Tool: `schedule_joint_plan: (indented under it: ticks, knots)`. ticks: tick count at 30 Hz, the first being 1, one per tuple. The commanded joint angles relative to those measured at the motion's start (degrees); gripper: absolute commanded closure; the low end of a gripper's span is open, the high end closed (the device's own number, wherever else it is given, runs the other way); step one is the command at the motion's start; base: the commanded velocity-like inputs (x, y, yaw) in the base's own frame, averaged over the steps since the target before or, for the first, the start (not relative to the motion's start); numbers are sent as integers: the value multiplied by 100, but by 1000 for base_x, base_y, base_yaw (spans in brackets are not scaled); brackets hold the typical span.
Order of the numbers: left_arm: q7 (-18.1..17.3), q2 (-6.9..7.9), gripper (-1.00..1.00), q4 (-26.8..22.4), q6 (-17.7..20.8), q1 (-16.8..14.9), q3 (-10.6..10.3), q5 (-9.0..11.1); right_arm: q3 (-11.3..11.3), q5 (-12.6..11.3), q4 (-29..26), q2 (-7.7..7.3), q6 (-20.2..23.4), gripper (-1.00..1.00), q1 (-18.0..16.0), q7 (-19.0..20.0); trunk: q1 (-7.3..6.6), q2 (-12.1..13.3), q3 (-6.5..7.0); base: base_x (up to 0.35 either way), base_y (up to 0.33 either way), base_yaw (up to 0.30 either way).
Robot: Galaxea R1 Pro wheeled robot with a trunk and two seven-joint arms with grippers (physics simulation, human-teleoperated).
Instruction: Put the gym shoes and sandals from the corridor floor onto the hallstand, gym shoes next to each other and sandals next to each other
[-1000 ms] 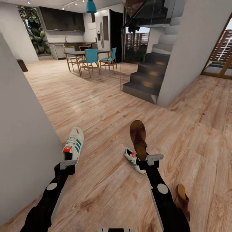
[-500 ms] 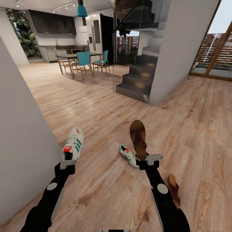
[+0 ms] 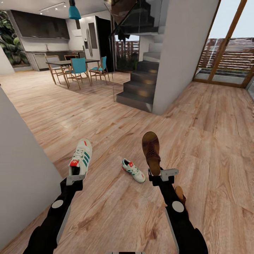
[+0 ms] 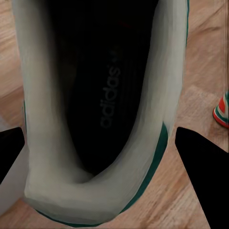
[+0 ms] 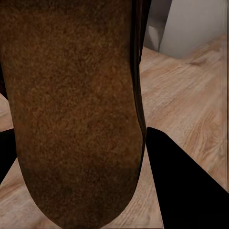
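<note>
My left gripper is shut on the heel of one gym shoe, held above the corridor floor. The left wrist view looks into that gym shoe's dark opening. In my right gripper, also shut, is one sandal, held toe forward; its brown footbed shows in the right wrist view. The other gym shoe lies on the floor between the arms. The second sandal lies on the floor, mostly hidden behind my right forearm. The hallstand is out of view.
A pale grey wall stands close at the left. Ahead are dark stairs beside a white pillar, and a dining table with teal chairs farther back. Glass doors are at the far right, with open floor before them.
The camera has turned to the right, so the room, the floor shoe and the floor sandal slide left in the picture. Both arms keep their hold and pose.
</note>
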Motion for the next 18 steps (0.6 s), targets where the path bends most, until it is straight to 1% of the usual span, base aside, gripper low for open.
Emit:
schedule_joint_plan:
  ticks: [1,11,13,15,16,17,18]
  knots:
    - [5,-4,100,-11,30,0,8,-57,-11,45,-2,6,11,100,-3,12,-1,-2,-1,0,0,-232]
    - [-2,-21,100,26,14,9,8,-53,-18,61,13,6,4,100,-3,12,-1,-2,34,0,0,-271]
    - [-22,-59,100,40,0,11,8,-50,-19,62,17,6,2,100,-3,17,-1,-2,42,0,0,-279]
    - [-41,-143,100,46,-19,40,8,-53,-19,62,25,6,1,100,-3,19,-1,-2,49,0,0,-279]
    - [-49,-197,100,48,-81,101,5,-55,-20,58,70,6,-2,100,-3,20,-1,-2,53,0,0,-279]
    - [-48,-227,100,54,-331,185,2,-52,-20,51,159,6,-9,100,-3,18,-1,-2,56,0,0,-279]
    - [-37,-243,100,114,-750,256,4,-50,-20,48,253,6,-13,100,-3,11,-1,-2,60,0,0,-279]
